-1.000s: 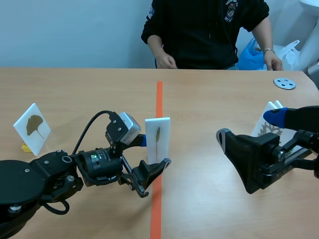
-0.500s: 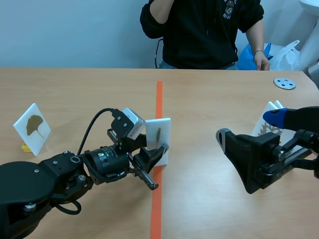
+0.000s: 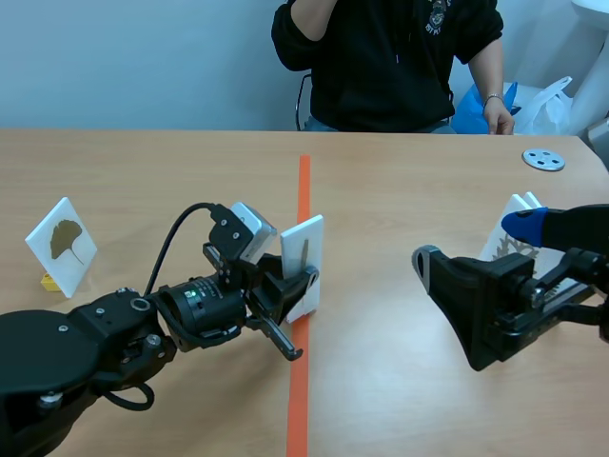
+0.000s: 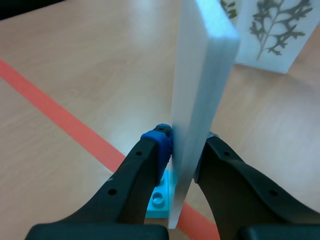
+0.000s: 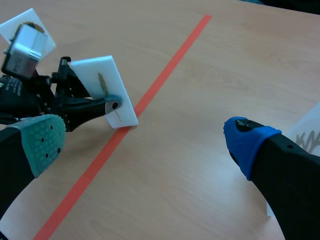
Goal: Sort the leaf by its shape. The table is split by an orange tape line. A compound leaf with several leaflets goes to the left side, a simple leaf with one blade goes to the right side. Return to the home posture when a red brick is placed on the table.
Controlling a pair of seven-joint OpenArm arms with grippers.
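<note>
1. Scene view: finds the white card (image 3: 303, 259) at the middle of the table, leaning over the orange tape line (image 3: 304, 190) and pinched low down by the left claw (image 3: 293, 293).
2. Left wrist view: confirms the hold, with both fingers (image 4: 135, 180) pressed on the card's flat faces just above its small blue base (image 4: 160, 196). Clenched on the card, not loose.
3. Leaves the right claw (image 3: 472, 238) spread wide with nothing in it, over the right half and well apart from the card.
4. Reads as one narrow blade on the card, so probably bound for the right side.
5. Should handle light and stiff, like a thin slab. Unlikely to bend, but smooth enough to slip or swivel between the pads.
6. Best taken low, across the flat faces near the base. A higher hold would likely let it swing.
7. Cannot tell whether the base rests on the table or hangs just clear.
8. Hides much of the branched-leaf card (image 4: 272, 32) behind the right claw in the scene view.
9. Too small to make out the blade's edge or veins.
10. Cuts off the seated person (image 3: 390, 57) at the scene view's top.
</note>
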